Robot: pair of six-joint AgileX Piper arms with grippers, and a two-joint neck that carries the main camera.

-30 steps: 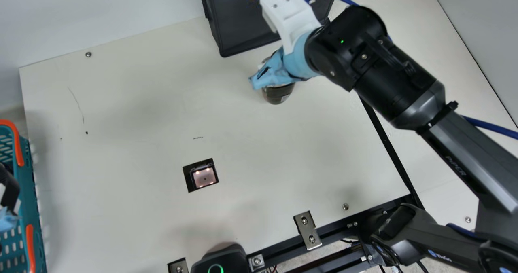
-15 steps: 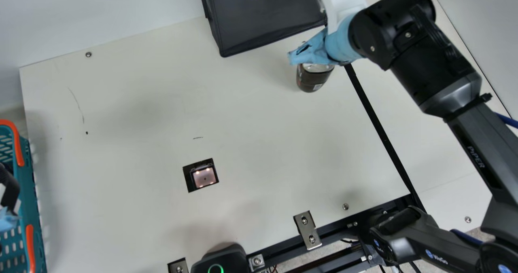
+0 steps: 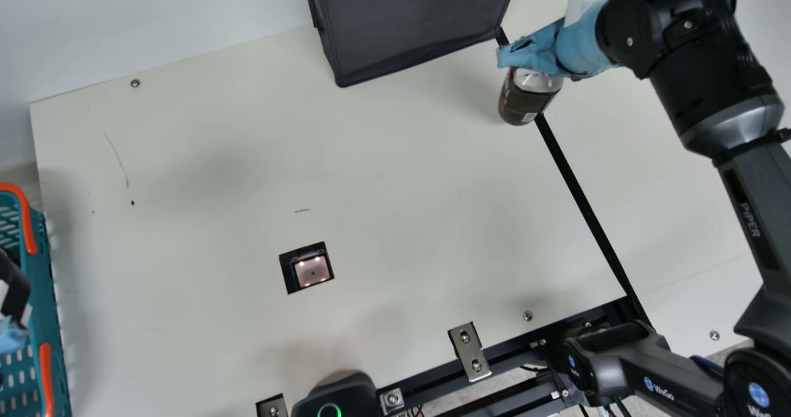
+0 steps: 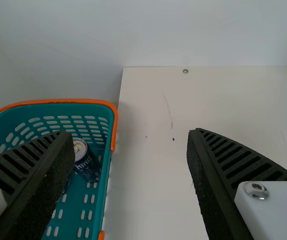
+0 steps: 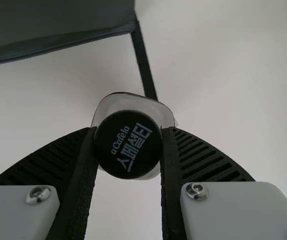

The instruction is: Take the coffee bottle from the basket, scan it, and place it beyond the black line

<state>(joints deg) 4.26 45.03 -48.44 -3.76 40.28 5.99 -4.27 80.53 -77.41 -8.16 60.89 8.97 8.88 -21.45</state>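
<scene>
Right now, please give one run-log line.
right gripper: closed on coffee bottle | bottle: at black line | left gripper: open | basket: can inside

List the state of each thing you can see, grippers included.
Coffee bottle: capped, gripped
Bottle cap: on
Right gripper: closed on the bottle's cap
Left gripper: open
Scanner: lit
Green ring light: on
Basket: open-topped, holding a can
Can: top facing up
Dark bag: standing; open or closed, cannot tell

Main view peers steeply down on the table (image 3: 216,126); left wrist view slants over the basket (image 4: 58,100). Right wrist view looks down close, sharing the black line (image 3: 576,193) with main!
</scene>
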